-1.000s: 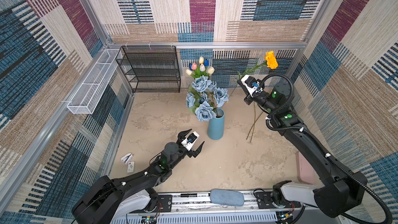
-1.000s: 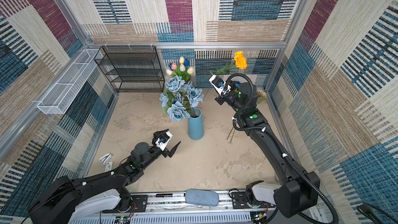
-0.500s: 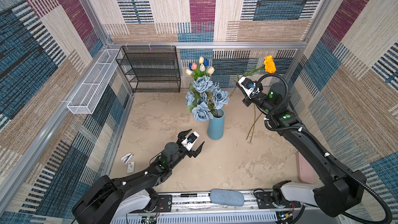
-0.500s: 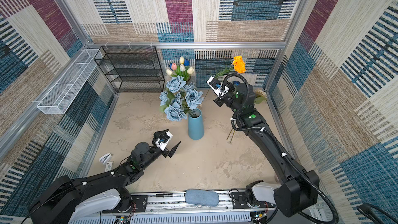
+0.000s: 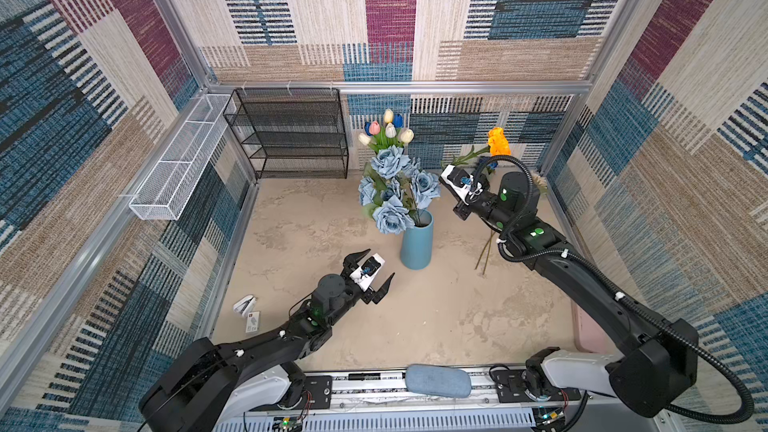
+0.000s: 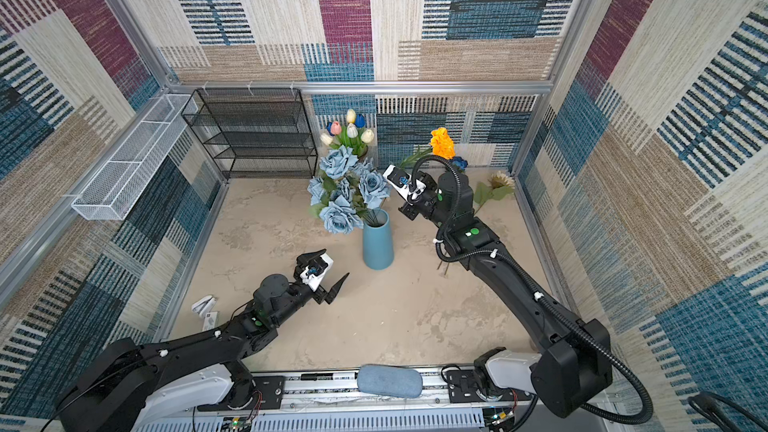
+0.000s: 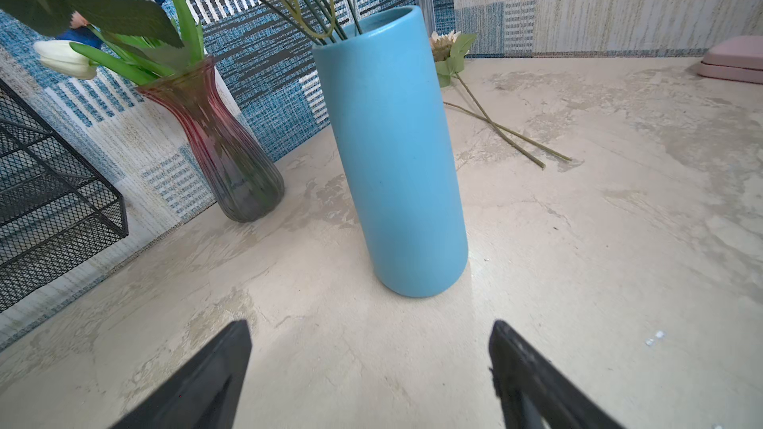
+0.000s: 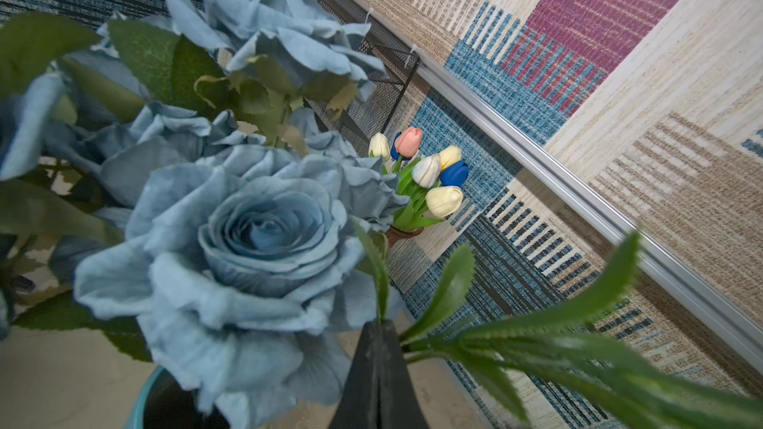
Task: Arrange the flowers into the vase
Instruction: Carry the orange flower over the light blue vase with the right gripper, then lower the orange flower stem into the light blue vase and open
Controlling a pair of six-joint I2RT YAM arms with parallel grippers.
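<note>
My right gripper point(image 8: 377, 336) was clamped on the leafy green stem of the orange bloom point(image 5: 498, 141), held high just beside the dusty-blue fabric roses point(image 5: 392, 184) crowding the tall blue ceramic vase point(image 5: 417, 243). My left gripper point(image 7: 369, 348) stood wide and empty near the vase, with open beige stone-look tabletop point(image 5: 436, 317) around it.

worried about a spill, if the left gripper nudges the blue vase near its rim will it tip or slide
Probably tips: the blue vase is tall and narrow on a small base. The rose bunch sits high and wide above the rim, likely making it top-heavy. Its smooth wall and the smooth table suggest a low push would slide it instead.
</note>
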